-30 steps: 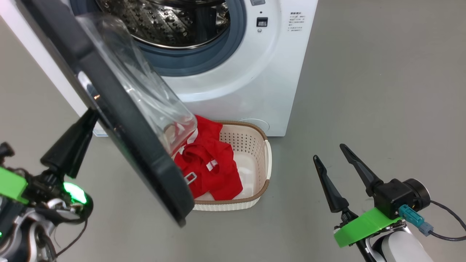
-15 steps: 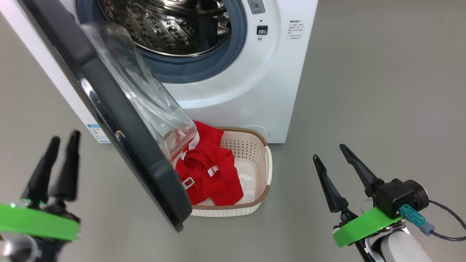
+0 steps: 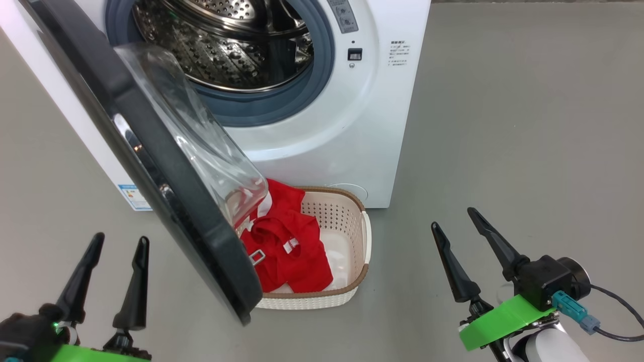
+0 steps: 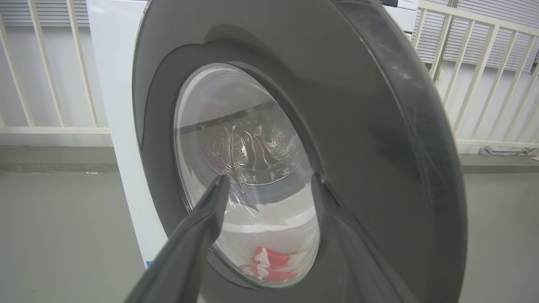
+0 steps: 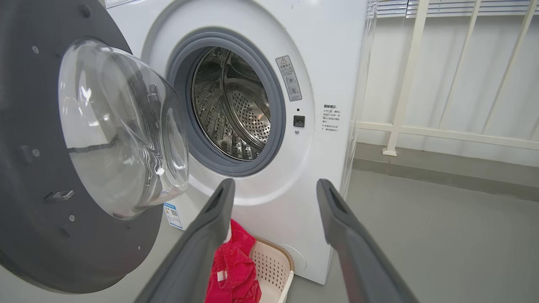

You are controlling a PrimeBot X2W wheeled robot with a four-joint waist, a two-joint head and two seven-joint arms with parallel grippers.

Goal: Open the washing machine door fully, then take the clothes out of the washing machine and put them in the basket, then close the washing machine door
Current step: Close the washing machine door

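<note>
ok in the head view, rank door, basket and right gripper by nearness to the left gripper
1. door, just right of the left gripper
2. basket, on the floor beyond the door's lower edge
3. right gripper, far right

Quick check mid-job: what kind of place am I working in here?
Likely a laundry corner or balcony-like utility space: a big white front-loading washing machine stands on bare grey floor, with cream-white railing bars behind it.
</note>
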